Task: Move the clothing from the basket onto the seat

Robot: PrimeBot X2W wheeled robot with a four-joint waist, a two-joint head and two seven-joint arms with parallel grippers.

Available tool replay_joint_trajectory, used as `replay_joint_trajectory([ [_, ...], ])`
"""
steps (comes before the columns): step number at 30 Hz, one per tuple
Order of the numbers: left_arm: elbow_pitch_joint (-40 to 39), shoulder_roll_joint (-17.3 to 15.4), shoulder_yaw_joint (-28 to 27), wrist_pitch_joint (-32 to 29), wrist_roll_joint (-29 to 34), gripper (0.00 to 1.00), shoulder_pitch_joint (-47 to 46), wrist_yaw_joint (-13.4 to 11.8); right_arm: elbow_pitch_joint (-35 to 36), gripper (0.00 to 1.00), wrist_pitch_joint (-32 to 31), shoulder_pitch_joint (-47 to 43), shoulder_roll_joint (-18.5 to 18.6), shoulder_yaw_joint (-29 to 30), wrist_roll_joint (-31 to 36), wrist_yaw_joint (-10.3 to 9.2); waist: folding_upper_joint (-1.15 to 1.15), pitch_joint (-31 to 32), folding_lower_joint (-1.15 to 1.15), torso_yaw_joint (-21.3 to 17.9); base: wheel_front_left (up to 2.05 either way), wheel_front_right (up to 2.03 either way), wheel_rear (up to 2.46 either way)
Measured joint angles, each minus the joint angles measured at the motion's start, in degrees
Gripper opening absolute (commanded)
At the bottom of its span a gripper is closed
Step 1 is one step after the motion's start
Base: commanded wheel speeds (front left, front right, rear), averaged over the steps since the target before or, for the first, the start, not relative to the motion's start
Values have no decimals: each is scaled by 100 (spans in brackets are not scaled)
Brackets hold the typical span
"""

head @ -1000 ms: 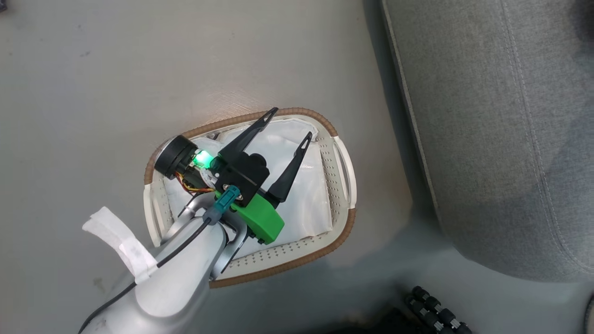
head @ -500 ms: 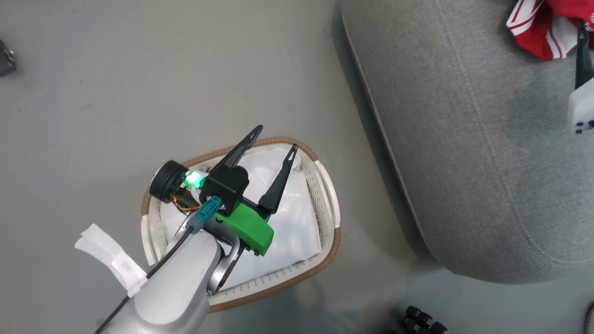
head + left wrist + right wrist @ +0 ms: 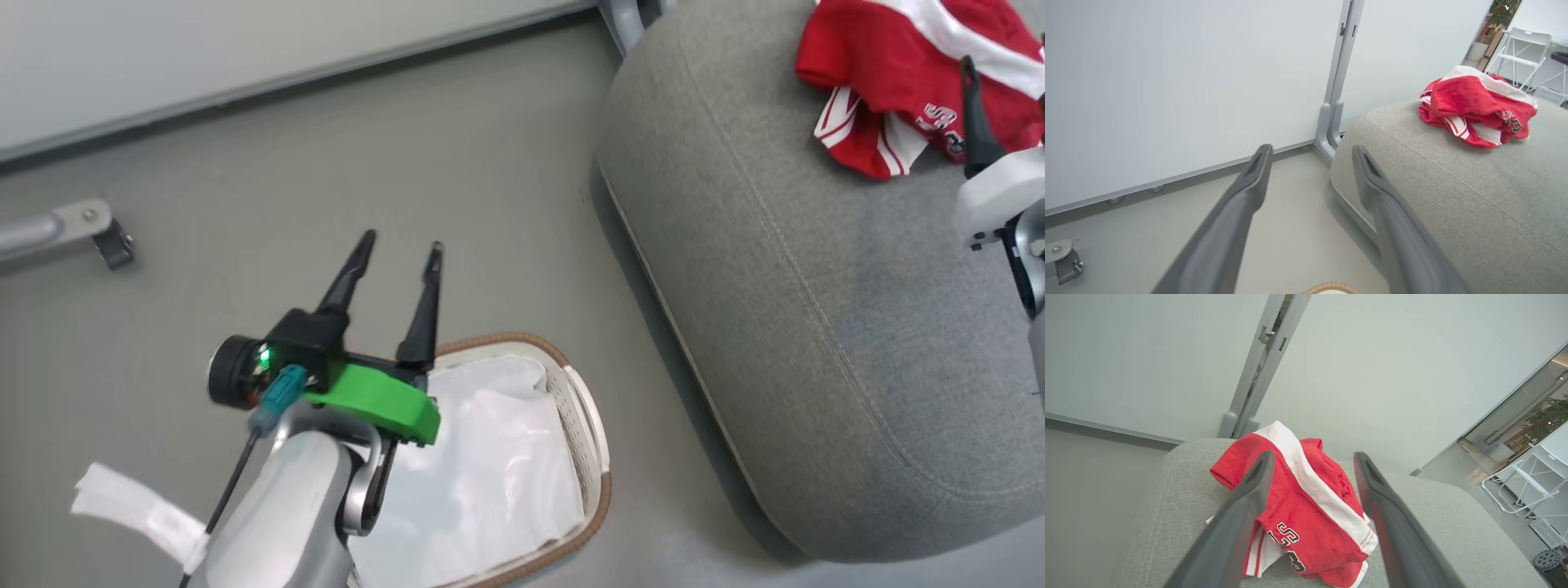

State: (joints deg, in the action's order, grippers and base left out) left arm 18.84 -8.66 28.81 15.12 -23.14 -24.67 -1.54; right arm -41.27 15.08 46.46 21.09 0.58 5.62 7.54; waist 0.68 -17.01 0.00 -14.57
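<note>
though the arm (image 3: 277, 506) and frame edge hide part of the basket (image 3: 522, 341) beside the seat (image 3: 800, 327), the left gripper (image 3: 402, 241), over it a second ago, now points past its woven rim, spread and empty. left wrist: red clothing (image 3: 1474, 106) heaped on the seat's grey weave. right wrist: right gripper (image 3: 1313, 456) spread close by it, empty.

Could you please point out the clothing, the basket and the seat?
clothing (image 3: 865, 57), head view, red upper fabric.
basket (image 3: 506, 336), head view, brown woven rim.
seat (image 3: 775, 310), head view, bare grey cushion top.
</note>
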Motion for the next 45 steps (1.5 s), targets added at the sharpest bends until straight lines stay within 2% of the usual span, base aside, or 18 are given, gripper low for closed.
replay_joint_trajectory([
  [4, -218, 85, -600, 1, 52, 100, 426, -142, 207, 100, 0, -56, -181, -102, -188, -1, 0, 385, 0, 116, 0, 0, 0],
  [7, -219, 124, -956, 1, 143, 100, 713, -200, 459, 100, 0, -282, -421, 42, -376, -1, 0, 615, 0, 233, 0, 0, 0],
  [14, -166, 289, -1633, 1, 201, 100, 1366, -149, 1079, 100, 1, -1283, -1276, 483, -595, -1, 0, 965, 0, 601, 0, 0, 0],
  [18, -153, 423, -1912, 1, 174, 100, 1751, -54, 1158, 100, 0, -1890, -1689, 481, -565, -1, 0, 1133, 0, 743, 0, 0, 0],
  [23, -98, 512, -2112, 1, 204, 100, 2182, 80, 1273, 100, 1, -2477, -1819, 282, -565, -1, 0, 1333, 0, 885, 0, 0, 0],
  [30, -56, 565, -2209, 1, 261, 100, 2535, 241, 1582, 100, 1, -3228, -1829, 105, -1176, -1, 0, 1531, 0, 1091, 0, 0, 0],
  [36, 12, 575, -2150, 1, 260, 100, 2541, 339, 1890, 100, 0, -3618, -1829, 82, -1189, -1, 0, 1613, 0, 1263, 0, 0, 0],
  [45, 68, 577, -2025, 1, 224, 100, 2508, 355, 2030, 100, 0, -3835, -1829, -49, -1377, -1, 0, 1660, 0, 1395, 0, 0, 0],
])
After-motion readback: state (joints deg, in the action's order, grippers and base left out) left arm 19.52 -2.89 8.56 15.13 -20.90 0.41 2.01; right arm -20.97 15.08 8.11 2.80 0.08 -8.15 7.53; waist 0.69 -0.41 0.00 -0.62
